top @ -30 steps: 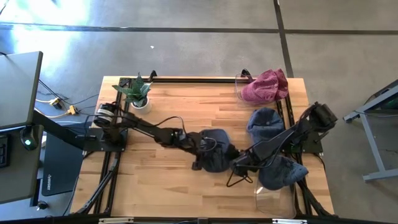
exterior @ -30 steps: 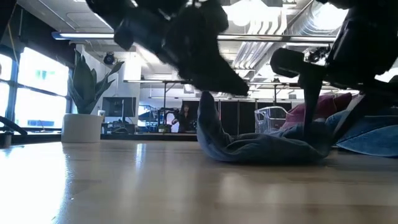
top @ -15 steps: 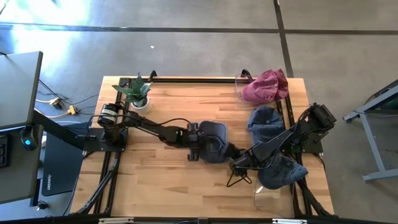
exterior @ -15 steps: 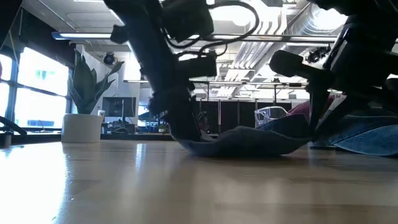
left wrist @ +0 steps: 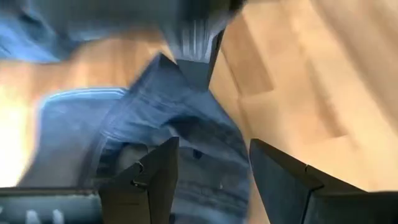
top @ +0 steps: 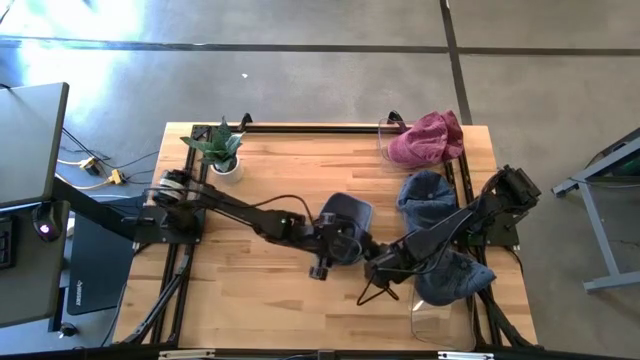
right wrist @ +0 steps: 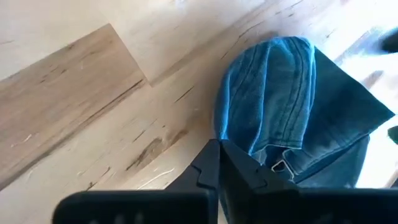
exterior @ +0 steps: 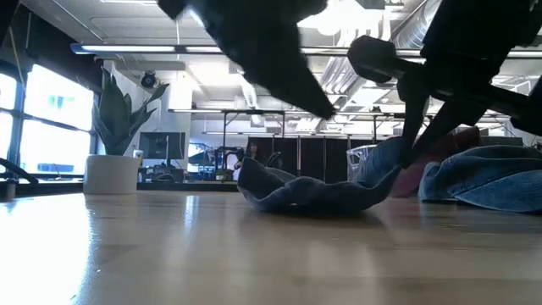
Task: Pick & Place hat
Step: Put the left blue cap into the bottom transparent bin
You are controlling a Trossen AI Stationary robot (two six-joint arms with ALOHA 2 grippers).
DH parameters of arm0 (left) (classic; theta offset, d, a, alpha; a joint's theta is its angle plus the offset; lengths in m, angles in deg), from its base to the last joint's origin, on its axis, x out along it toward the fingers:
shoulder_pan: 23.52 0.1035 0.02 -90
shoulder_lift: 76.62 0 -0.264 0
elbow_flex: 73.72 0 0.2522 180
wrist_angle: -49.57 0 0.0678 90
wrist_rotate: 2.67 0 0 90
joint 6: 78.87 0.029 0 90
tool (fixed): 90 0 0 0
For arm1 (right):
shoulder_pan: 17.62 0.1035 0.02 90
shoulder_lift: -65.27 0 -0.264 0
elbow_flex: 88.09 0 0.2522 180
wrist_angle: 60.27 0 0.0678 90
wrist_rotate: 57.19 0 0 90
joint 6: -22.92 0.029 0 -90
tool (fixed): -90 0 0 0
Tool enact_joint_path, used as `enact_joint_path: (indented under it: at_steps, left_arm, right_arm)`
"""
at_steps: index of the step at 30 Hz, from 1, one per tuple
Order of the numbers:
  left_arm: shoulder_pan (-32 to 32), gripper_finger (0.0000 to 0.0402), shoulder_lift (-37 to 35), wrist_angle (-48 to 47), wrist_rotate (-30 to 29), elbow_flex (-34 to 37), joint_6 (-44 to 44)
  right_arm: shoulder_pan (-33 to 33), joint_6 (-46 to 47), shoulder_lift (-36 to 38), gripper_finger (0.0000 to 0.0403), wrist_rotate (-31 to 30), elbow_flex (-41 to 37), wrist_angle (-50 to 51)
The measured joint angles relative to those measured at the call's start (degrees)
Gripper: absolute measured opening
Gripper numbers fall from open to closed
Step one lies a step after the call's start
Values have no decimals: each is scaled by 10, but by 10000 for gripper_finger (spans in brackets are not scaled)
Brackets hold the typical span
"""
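One crumpled denim hat (top: 343, 222) on planked wood, left end effector (top: 330, 255) spread above, right end effector (top: 372, 268) pinching its back edge.

a potted plant (top: 221, 150) in a white pot stands at the table's far left corner; in the low view it (exterior: 113, 135) rises at the left edge of the wooden table (top: 270, 170). a clear plastic container (top: 441, 322) sits at the near right edge of the table, and another clear container (top: 386, 135) shows at the far right. left of the table stands a dark monitor (top: 28, 145), with yellow-plugged cables (top: 100, 170) on the grey concrete floor (top: 300, 70) beside it.
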Motion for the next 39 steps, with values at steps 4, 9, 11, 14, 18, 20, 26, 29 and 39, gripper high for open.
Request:
enact_joint_path:
  at_steps: [4,9,11,14,18,20,26,29,39]
  left_arm:
    - [17,191,49,9,-17,4,-3]
    - [50,191,94,7,23,4,-19]
    - [62,191,101,8,36,1,-24]
    - [70,191,101,1,53,1,-35]
    - [73,191,102,2,63,1,-36]
    - [67,191,99,5,68,1,-37]
    - [41,191,86,-62,44,-39,-26]
    - [15,191,82,-112,-27,-85,-12]
    - [-55,191,82,-295,-216,-145,-11]
  right_arm:
    - [7,0,0,5,-8,0,-1]
    - [24,4,0,5,-8,0,-3]
    - [31,4,1,3,1,0,2]
    - [42,9,8,3,19,0,17]
    - [45,36,32,2,29,0,30]
    - [45,50,44,2,37,0,28]
    - [22,78,50,2,83,0,19]
    - [5,91,48,4,100,-4,24]
    - [2,167,62,5,-74,-3,64]
